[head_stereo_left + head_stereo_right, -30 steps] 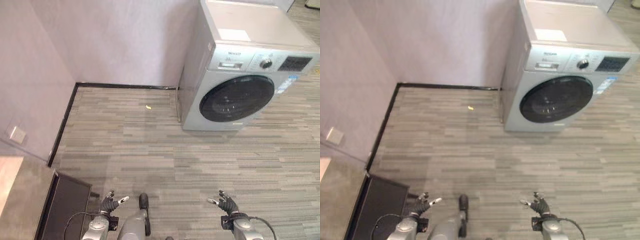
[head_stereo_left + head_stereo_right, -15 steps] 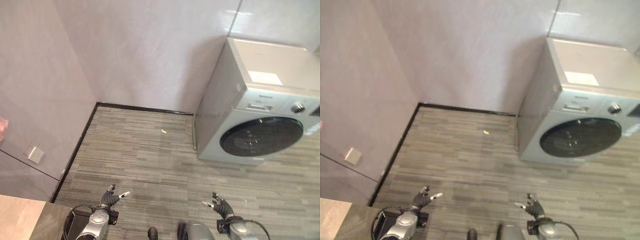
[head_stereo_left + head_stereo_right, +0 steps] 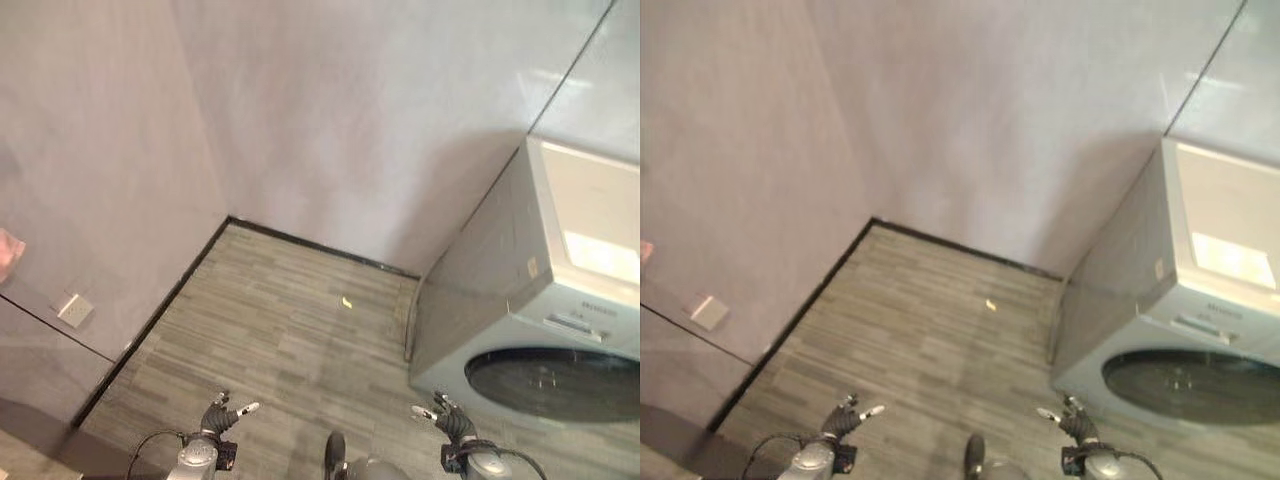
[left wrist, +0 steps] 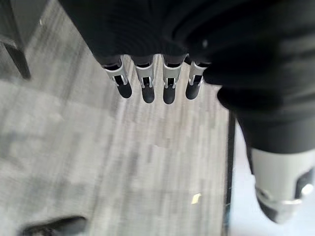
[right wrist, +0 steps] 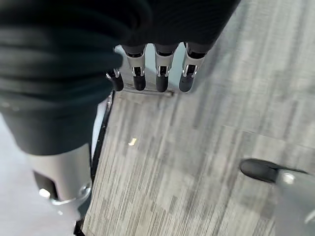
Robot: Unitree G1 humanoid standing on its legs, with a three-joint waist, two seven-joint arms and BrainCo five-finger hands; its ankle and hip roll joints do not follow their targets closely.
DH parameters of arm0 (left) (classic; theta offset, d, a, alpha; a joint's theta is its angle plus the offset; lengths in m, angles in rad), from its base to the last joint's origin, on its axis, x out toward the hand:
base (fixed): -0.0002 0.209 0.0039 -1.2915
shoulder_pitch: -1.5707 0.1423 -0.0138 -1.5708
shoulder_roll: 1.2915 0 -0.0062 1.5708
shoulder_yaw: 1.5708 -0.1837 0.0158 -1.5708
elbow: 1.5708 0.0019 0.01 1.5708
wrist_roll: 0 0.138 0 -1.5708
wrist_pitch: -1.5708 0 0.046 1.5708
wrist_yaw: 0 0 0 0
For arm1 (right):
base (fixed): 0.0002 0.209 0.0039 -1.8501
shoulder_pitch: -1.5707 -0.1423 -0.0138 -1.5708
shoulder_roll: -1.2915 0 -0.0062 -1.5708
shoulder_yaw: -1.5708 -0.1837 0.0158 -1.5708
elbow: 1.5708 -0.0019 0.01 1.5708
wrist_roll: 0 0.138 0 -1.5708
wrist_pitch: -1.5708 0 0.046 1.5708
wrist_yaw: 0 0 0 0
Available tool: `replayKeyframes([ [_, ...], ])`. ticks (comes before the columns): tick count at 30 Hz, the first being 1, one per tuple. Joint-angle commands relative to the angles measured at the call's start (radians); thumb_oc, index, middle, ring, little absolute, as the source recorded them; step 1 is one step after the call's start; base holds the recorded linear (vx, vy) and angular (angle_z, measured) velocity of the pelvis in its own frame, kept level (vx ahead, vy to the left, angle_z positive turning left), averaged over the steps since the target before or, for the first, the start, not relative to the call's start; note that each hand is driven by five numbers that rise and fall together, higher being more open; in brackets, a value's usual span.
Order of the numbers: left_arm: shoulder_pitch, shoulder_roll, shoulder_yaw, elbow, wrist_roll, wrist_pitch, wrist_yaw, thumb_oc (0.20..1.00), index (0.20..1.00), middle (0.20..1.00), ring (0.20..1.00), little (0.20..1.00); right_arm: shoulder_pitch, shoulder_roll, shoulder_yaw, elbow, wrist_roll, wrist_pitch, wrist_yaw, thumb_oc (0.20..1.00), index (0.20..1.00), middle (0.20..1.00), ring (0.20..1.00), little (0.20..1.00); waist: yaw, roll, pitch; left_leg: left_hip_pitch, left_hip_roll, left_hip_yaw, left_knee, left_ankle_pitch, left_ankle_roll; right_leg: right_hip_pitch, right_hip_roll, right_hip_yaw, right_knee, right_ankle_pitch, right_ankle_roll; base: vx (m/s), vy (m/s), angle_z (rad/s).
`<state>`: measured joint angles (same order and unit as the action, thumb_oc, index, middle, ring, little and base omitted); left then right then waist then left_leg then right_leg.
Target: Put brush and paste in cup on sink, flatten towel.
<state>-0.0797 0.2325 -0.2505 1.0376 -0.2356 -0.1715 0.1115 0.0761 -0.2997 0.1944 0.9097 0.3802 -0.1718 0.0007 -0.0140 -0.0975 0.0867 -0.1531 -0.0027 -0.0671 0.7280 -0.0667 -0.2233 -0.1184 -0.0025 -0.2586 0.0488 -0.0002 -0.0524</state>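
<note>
Looking down through the left eye view, my left hand [image 3: 222,415] and my right hand [image 3: 447,419] hang low over grey plank flooring [image 3: 290,330], fingers relaxed and holding nothing. A front-loading washing machine [image 3: 560,330] stands against the wall to my right; a small yellow scrap [image 3: 347,301] lies on the floor near the black skirting [image 3: 320,248], and a wall socket plate [image 3: 72,310] sits low on the wall to my left. Print on the machine's panel is too small to read.

Right eye view: same scene; brush, paste, cup, sink and towel are nowhere to be seen, so I cannot say where they are.

Left wrist view: my left fingers [image 4: 147,88] extend straight, empty, above the flooring.

Right wrist view: my right fingers [image 5: 160,78] likewise straight and empty, the scrap [image 5: 132,141] beyond them.

Risk, as I judge it: no task step has begun, and walking on while facing this corner could bring me against the machine or wall.
</note>
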Motion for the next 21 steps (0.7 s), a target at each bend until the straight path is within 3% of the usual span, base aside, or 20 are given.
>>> replayKeyframes([
  [1, -0.056, 0.057, -0.001, -0.046, -0.005, -0.023, 0.012, 1.000, 1.000, 1.000, 1.000, 1.000, 0.008, -0.074, -0.012, -0.057, 0.022, -0.024, -0.015, 1.000, 1.000, 1.000, 1.000, 1.000, -0.025, 0.005, 0.038, 0.013, 0.029, 0.223, -0.163, 0.122, 0.113, 0.026, -0.029, 0.029, 0.020, 0.015, 0.106, 0.11, -0.089, 0.13],
  [2, -0.063, 0.057, -0.007, -0.050, -0.003, -0.022, 0.012, 1.000, 1.000, 1.000, 1.000, 1.000, 0.007, -0.078, -0.013, -0.055, 0.019, -0.020, -0.020, 1.000, 1.000, 1.000, 1.000, 1.000, -0.031, -0.001, 0.035, -0.007, 0.068, 0.281, -0.205, 0.120, 0.124, 0.035, -0.040, 0.014, 0.009, 0.011, 0.109, 0.26, -0.087, 0.27],
  [3, -0.075, 0.050, -0.017, -0.043, -0.001, -0.021, 0.010, 1.000, 1.000, 1.000, 1.000, 1.000, -0.001, -0.079, -0.016, -0.026, 0.018, -0.016, -0.028, 1.000, 1.000, 1.000, 1.000, 1.000, -0.014, 0.002, 0.036, -0.053, 0.103, 0.338, -0.315, 0.067, 0.148, 0.066, -0.051, -0.011, -0.014, -0.005, 0.122, 0.20, -0.022, 0.48],
  [4, -0.076, 0.050, -0.017, -0.043, -0.001, -0.021, 0.010, 1.000, 1.000, 1.000, 1.000, 1.000, -0.001, -0.079, -0.016, -0.026, 0.018, -0.017, -0.028, 1.000, 1.000, 1.000, 1.000, 1.000, -0.014, 0.002, 0.037, -0.051, 0.103, 0.338, -0.316, 0.067, 0.149, 0.068, -0.051, -0.011, -0.014, -0.006, 0.123, 0.24, 0.030, 0.67],
  [6, -0.070, 0.049, -0.016, -0.034, 0.002, -0.023, 0.013, 1.000, 1.000, 1.000, 1.000, 1.000, -0.003, -0.081, -0.015, -0.015, 0.002, -0.015, -0.030, 1.000, 1.000, 1.000, 1.000, 1.000, -0.004, 0.007, 0.029, -0.080, 0.089, 0.338, -0.446, 0.059, 0.161, 0.087, -0.055, -0.012, -0.024, -0.015, 0.136, 0.23, 0.079, 0.49],
  [7, -0.064, 0.049, -0.011, -0.027, 0.005, -0.025, 0.016, 1.000, 1.000, 1.000, 1.000, 1.000, -0.007, -0.082, -0.012, -0.005, -0.009, -0.015, -0.028, 1.000, 1.000, 1.000, 1.000, 1.000, 0.005, 0.019, 0.025, -0.109, 0.097, 0.339, -0.529, 0.117, 0.150, 0.098, -0.045, -0.012, -0.035, -0.022, 0.139, 0.20, 0.078, 0.21],
  [8, -0.063, 0.049, -0.011, -0.026, 0.006, -0.026, 0.016, 1.000, 1.000, 1.000, 1.000, 1.000, -0.006, -0.082, -0.012, -0.004, -0.009, -0.016, -0.028, 1.000, 1.000, 1.000, 1.000, 1.000, 0.004, 0.017, 0.027, -0.099, 0.093, 0.340, -0.540, 0.121, 0.149, 0.104, -0.047, -0.012, -0.037, -0.024, 0.140, 0.28, 0.117, 0.06],
  [9, -0.058, 0.048, -0.003, -0.019, 0.005, -0.025, 0.017, 1.000, 1.000, 1.000, 1.000, 1.000, -0.007, -0.083, -0.007, -0.009, -0.023, -0.015, -0.027, 1.000, 1.000, 1.000, 1.000, 1.000, 0.009, 0.027, 0.026, -0.104, 0.125, 0.368, -0.618, 0.189, 0.130, 0.122, -0.040, -0.013, -0.039, -0.035, 0.142, 0.31, 0.112, -0.09],
  [10, -0.054, 0.049, 0.003, -0.014, 0.010, -0.022, 0.020, 1.000, 1.000, 1.000, 1.000, 1.000, -0.002, -0.084, -0.011, -0.018, -0.027, -0.017, -0.029, 1.000, 1.000, 1.000, 1.000, 1.000, -0.007, 0.026, 0.027, -0.112, 0.175, 0.457, -0.670, 0.205, 0.109, 0.145, -0.048, -0.033, -0.038, -0.056, 0.152, 0.42, 0.143, -0.22],
  [11, -0.045, 0.047, 0.009, -0.019, 0.011, -0.019, 0.017, 1.000, 1.000, 1.000, 1.000, 1.000, 0.005, -0.085, -0.009, -0.021, -0.034, -0.012, -0.028, 1.000, 1.000, 1.000, 1.000, 1.000, -0.007, 0.023, 0.029, -0.089, 0.186, 0.498, -0.691, 0.226, 0.103, 0.161, -0.055, -0.035, -0.024, -0.071, 0.155, 0.34, 0.103, -0.02],
  [13, -0.039, 0.049, 0.020, -0.012, 0.009, -0.018, 0.013, 1.000, 1.000, 1.000, 1.000, 1.000, 0.007, -0.084, 0.001, -0.022, -0.055, -0.006, -0.021, 1.000, 1.000, 1.000, 1.000, 1.000, 0.000, 0.029, 0.028, -0.071, 0.197, 0.511, -0.707, 0.268, 0.095, 0.179, -0.051, -0.038, -0.009, -0.086, 0.156, 0.33, 0.161, 0.16],
  [15, -0.026, 0.051, 0.024, 0.011, 0.009, -0.020, 0.011, 1.000, 1.000, 1.000, 1.000, 1.000, -0.010, -0.065, 0.019, 0.005, -0.088, 0.002, -0.022, 1.000, 1.000, 1.000, 1.000, 1.000, 0.015, 0.022, -0.003, -0.057, 0.151, 0.458, -0.652, 0.198, 0.139, 0.211, -0.094, -0.014, 0.068, -0.129, 0.168, 0.48, 0.359, -0.21],
  [18, -0.024, 0.064, 0.019, 0.004, 0.012, -0.020, 0.013, 1.000, 1.000, 1.000, 1.000, 1.000, -0.007, -0.037, 0.009, 0.008, -0.073, 0.004, -0.015, 1.000, 1.000, 1.000, 1.000, 1.000, 0.014, 0.006, -0.018, -0.039, 0.118, 0.468, -0.626, 0.145, 0.175, 0.194, -0.145, 0.000, 0.172, -0.109, 0.195, 0.27, 0.305, -0.08],
  [20, -0.042, 0.081, -0.006, -0.023, 0.022, -0.015, 0.010, 1.000, 1.000, 1.000, 1.000, 1.000, -0.014, -0.015, 0.035, 0.006, -0.096, 0.006, -0.008, 1.000, 1.000, 1.000, 1.000, 1.000, 0.020, 0.003, -0.016, 0.004, 0.059, 0.448, -0.647, 0.108, 0.239, 0.120, -0.198, 0.009, 0.376, 0.054, 0.224, 0.21, 0.367, 0.24],
  [21, -0.042, 0.081, -0.006, -0.023, 0.022, -0.015, 0.010, 1.000, 1.000, 1.000, 1.000, 1.000, -0.014, -0.015, 0.035, 0.006, -0.096, 0.006, -0.008, 1.000, 1.000, 1.000, 1.000, 1.000, 0.020, 0.002, -0.016, 0.005, 0.058, 0.449, -0.648, 0.108, 0.239, 0.120, -0.199, 0.009, 0.377, 0.054, 0.225, 0.17, 0.234, 0.62],
])
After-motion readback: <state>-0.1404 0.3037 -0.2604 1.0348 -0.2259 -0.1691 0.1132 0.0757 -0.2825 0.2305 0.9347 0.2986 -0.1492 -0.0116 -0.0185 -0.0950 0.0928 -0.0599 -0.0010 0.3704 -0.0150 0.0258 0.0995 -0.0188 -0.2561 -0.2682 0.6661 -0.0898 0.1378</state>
